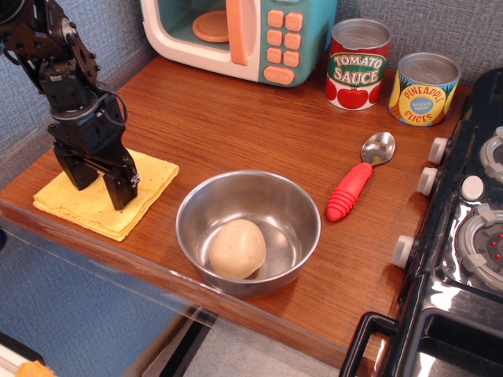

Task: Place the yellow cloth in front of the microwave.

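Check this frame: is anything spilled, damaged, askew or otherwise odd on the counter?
Nothing looks spilled or damaged. The only oddity: the yellow cloth lies about parallel to the counter edge, its near corner almost at the edge, with the gripper straddling it, fingers spread. The spoon, both cans and the steel bowl look normal.

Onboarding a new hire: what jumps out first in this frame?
The black gripper at the counter's left, fingers spread and planted on the yellow cloth. Next, the steel bowl at centre front holding a pale potato-like lump. Then the microwave at the back, with the two cans right of it.
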Controlling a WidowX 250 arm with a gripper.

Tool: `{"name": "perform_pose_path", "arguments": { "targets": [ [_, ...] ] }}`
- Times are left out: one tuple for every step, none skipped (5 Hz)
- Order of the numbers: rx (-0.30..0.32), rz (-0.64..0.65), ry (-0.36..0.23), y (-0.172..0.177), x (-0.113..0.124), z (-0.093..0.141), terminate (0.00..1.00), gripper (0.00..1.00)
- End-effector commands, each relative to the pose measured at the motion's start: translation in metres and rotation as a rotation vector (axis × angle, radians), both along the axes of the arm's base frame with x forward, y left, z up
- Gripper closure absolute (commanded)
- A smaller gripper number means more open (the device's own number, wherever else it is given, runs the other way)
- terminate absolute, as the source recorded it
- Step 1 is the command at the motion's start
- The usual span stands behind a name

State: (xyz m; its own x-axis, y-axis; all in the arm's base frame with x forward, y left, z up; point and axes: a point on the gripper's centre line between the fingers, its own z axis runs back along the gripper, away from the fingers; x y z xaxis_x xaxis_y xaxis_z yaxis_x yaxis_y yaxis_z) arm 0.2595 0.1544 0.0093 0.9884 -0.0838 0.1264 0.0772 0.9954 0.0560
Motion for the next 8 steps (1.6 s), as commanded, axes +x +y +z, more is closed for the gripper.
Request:
{"name": "perform_pose_path", "arguments": {
  "targets": [
    [0.041, -0.005, 0.034, -0.001, 0.023, -0.016, 0.0, 0.0],
    [0.032, -0.004, 0.037, -0.007, 0.058, -0.024, 0.0, 0.0],
    [0.022, -0.009, 0.028, -0.018, 0.093, -0.026, 0.0, 0.0],
    [-0.008, -0.019, 0.015, -0.034, 0.131, -0.033, 0.0, 0.0],
    [-0.015, -0.04, 0.018, -0.049, 0.151, -0.038, 0.0, 0.0],
    [-0.024, -0.038, 0.028, -0.054, 0.162, -0.042, 0.0, 0.0],
    [-0.021, -0.017, 0.019, -0.052, 0.164, -0.028, 0.0, 0.0],
    [-0.017, 0.012, -0.042, -0.053, 0.169, 0.017, 0.0, 0.0]
  ]
}}
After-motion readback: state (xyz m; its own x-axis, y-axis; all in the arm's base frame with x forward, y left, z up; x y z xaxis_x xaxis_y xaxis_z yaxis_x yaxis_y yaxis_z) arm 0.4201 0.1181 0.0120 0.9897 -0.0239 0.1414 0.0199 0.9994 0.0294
